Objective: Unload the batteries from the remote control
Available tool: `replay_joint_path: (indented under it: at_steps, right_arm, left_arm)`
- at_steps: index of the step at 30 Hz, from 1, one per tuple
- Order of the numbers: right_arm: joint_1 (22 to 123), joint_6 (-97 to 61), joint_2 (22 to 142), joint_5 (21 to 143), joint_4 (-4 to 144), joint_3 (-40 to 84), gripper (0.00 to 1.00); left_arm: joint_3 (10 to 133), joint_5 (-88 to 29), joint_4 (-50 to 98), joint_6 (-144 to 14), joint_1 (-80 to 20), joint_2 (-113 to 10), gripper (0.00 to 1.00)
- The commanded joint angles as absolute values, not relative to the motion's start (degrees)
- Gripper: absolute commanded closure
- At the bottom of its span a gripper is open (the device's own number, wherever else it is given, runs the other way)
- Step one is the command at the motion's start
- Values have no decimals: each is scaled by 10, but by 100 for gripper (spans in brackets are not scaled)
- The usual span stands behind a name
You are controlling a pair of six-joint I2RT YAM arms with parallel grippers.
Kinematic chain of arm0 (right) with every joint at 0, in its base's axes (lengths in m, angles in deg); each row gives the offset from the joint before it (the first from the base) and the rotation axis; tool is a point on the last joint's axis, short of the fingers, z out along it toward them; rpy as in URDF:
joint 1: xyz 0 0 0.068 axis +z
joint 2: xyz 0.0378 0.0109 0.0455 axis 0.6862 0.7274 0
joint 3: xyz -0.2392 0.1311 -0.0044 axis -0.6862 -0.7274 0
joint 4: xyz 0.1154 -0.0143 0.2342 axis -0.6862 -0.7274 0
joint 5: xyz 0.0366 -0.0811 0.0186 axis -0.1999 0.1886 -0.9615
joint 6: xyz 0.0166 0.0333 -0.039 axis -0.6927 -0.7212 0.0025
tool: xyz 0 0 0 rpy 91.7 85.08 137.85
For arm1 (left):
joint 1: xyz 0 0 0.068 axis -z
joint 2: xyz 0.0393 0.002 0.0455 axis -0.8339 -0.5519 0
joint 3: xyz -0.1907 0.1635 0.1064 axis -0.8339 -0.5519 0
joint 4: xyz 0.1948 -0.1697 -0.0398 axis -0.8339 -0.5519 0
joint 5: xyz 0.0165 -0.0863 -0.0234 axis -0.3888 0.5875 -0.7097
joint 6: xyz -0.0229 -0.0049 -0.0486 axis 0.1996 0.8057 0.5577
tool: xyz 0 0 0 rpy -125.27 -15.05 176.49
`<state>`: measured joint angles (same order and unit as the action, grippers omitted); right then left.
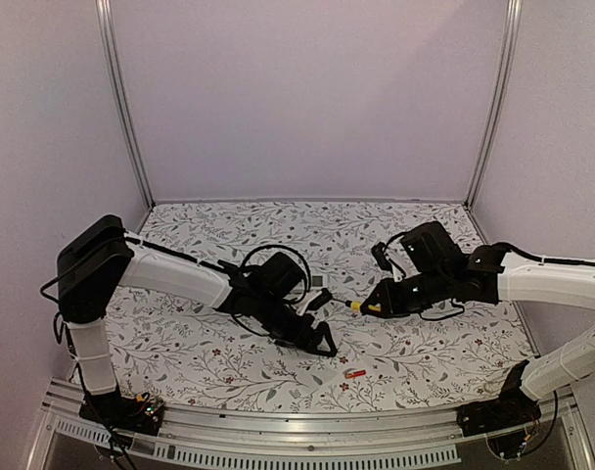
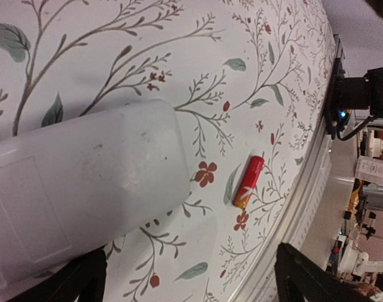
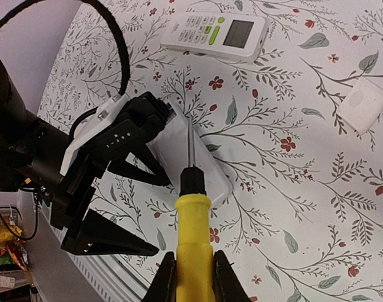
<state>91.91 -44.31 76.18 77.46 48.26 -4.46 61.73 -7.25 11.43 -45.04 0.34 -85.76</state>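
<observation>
Gripping a yellow-handled screwdriver [image 3: 193, 220], the right fingers [image 3: 225, 280] are clenched on its handle, with the tip in the air, clear of the white remote [image 3: 198, 163]. The left fingers [image 2: 305, 277] are released and spread wide, one beside that remote. A red-orange battery [image 2: 248, 182] lies loose on the bench [image 2: 116, 38], at 3 o'clock from the remote in the left wrist view.

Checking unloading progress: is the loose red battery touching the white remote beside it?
Apart. Left wrist view shows bare patterned cloth between the red battery and the white remote.
</observation>
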Motion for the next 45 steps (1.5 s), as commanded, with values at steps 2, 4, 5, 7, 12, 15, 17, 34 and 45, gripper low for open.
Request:
replay_joint_path:
  at_steps: [2,4,5,7,12,15,17,34,45]
  right_arm:
    - [919,-457,745,791,494,-56,100]
    - [919,-459,744,789,495,-57,100]
    - [919,-460,744,789,495,-57,100]
    - [918,-461,744,791,495,-57,100]
    - [919,-465,744,795,498,-57,100]
    - [920,-466,751,786,506,-57,100]
    - [922,-467,760,777,513,-55,100]
    - [998,-489,918,764,511,62,100]
    - [1003,-506,978,760,445,117,100]
  left_arm:
    - [659,-95,190,-425,7,-900,7]
    - [673,-108,188,-429,6,-905,7]
    - [676,-114,189,-431,5,-902,7]
    - [676,-124,193,-439,3,-886,7]
    - [664,-136,150,-472,-13,-824,6]
    - [651,-145,107,-494,-34,-784,6]
    - [640,-145,84,-505,-52,-763,7]
    - [599,-93,45,-554,-161,-808,46]
    - [597,-103,40,-567,-161,-836,60]
